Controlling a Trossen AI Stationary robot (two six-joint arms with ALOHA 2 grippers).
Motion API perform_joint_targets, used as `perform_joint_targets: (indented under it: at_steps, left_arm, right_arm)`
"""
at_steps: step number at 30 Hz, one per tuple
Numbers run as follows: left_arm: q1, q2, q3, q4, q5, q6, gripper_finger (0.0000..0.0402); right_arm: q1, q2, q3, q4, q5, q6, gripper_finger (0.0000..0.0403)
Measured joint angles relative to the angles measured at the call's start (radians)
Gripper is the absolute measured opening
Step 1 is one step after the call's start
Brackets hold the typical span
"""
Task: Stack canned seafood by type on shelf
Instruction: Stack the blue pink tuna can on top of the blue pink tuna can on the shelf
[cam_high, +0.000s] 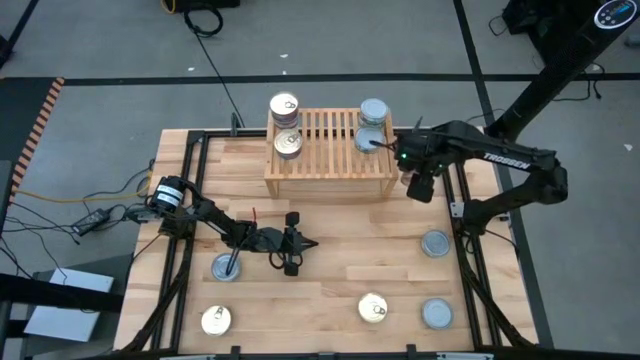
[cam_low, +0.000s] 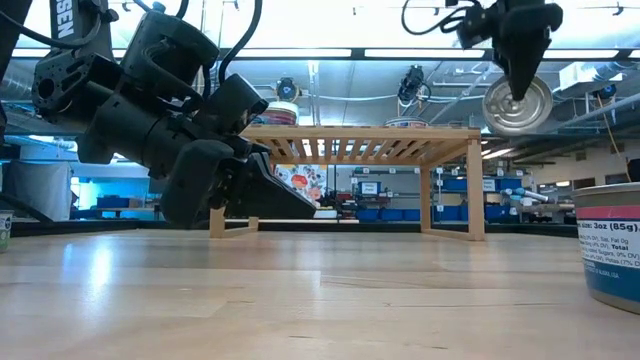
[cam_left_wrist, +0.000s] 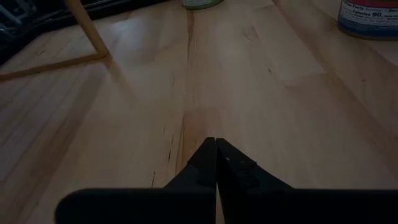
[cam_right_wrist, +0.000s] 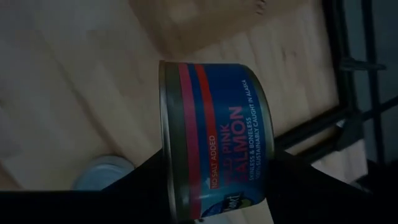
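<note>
Salmon tin (cam_right_wrist: 214, 137), clamped in the right gripper (cam_low: 518, 85) fingers beside the shelf (cam_high: 328, 150): level it before setting it atop the gold-topped stack (cam_high: 373, 125). Left gripper (cam_left_wrist: 216, 163) fingers closed, empty, above tabletop (cam_high: 340, 260).

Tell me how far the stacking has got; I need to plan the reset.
Done: gold-topped tins and silver-topped tins sit apart on the shelf. In hand: the right gripper holds a salmon tin beside the shelf. Left: five tins on the table; the left gripper rests shut.
</note>
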Motion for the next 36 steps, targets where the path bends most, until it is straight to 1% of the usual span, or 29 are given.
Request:
perform_joint_targets:
  at_steps: [8,16,20,23,26,29,31,36]
  left_arm:
    - [-0.001,0.000,0.000,-0.001,0.024,0.000,0.0005]
    - [-0.001,0.000,0.000,-0.001,0.024,0.000,0.0005]
    - [-0.001,0.000,0.000,0.004,0.024,0.000,0.0005]
    - [-0.001,0.000,0.000,0.009,0.024,0.000,0.0005]
    - [-0.002,0.000,0.000,0.015,0.024,0.000,0.0005]
    - [-0.002,0.000,0.000,0.015,0.024,0.000,0.0005]
    - [-0.002,0.000,0.000,0.015,0.024,0.000,0.0005]
    - [-0.002,0.000,0.000,0.015,0.024,0.005,0.0005]
  right_arm:
    - [0.134,0.000,0.028,0.000,-0.062,0.122,0.0195]
    - [0.294,0.000,0.040,0.004,-0.071,0.269,0.0195]
    - [0.347,0.000,0.040,0.064,-0.092,0.344,0.0195]
    - [0.368,0.002,0.040,0.141,-0.097,0.366,0.0195]
    - [0.374,0.004,0.040,0.283,-0.120,0.368,0.0195]
    - [0.352,0.004,0.040,0.433,-0.150,0.402,0.0195]
    - [0.333,0.010,0.040,0.523,-0.152,0.439,0.0195]
    - [0.271,0.065,0.039,0.724,-0.163,0.498,0.0195]
